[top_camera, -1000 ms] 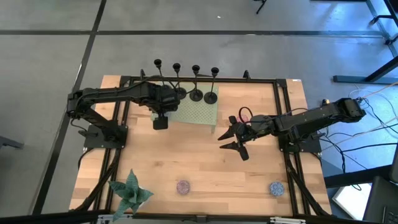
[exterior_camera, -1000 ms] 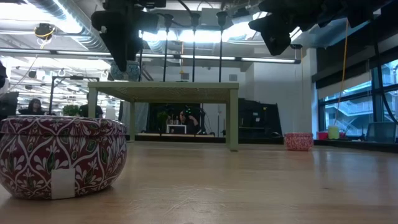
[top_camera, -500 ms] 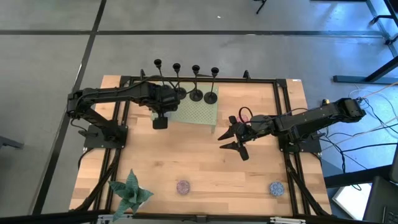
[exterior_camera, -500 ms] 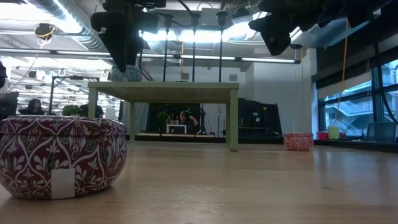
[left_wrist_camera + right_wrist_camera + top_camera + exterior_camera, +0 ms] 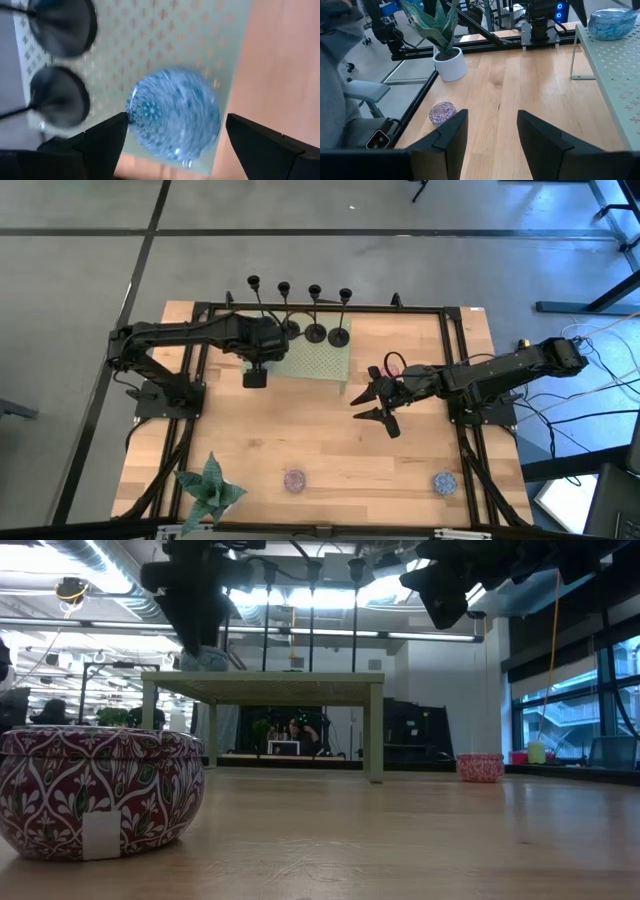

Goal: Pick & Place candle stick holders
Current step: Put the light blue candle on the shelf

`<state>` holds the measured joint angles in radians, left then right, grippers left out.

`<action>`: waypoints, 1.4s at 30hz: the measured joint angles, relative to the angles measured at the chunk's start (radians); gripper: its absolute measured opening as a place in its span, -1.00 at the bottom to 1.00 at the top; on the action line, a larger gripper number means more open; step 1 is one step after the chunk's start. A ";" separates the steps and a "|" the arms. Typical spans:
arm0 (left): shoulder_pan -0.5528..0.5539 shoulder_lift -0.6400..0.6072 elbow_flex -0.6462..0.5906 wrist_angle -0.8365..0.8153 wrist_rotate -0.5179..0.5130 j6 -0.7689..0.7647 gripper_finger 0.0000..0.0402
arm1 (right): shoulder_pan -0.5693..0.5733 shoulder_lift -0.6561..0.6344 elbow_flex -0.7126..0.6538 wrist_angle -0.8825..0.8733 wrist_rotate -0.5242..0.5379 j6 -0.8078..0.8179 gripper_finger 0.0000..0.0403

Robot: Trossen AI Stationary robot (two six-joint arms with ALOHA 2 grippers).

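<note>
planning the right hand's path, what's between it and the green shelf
Only bare wooden table between the right hand and the green shelf, per the high view.

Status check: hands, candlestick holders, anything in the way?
Left hand open above a blue tin on the green shelf. Right hand open, idle. Four candlestick holders standing on shelf, none held.

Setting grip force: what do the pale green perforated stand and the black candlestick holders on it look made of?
The pale green stand looks like painted sheet metal: thin flat top punched with regular cross-shaped holes, matte. The black candlestick holders seem metal too, dark matte, with thin rigid stems, though coated plastic can't be excluded.
</note>
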<state>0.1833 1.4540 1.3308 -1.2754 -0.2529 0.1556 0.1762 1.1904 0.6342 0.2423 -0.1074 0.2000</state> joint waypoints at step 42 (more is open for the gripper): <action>-0.211 -0.030 0.029 0.081 0.018 -0.081 -0.91 | 0.000 0.000 0.000 0.000 0.000 0.002 -0.13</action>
<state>-0.0274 1.4238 1.3596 -1.1943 -0.2353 0.0747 0.1762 1.1904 0.6342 0.2427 -0.1074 0.2025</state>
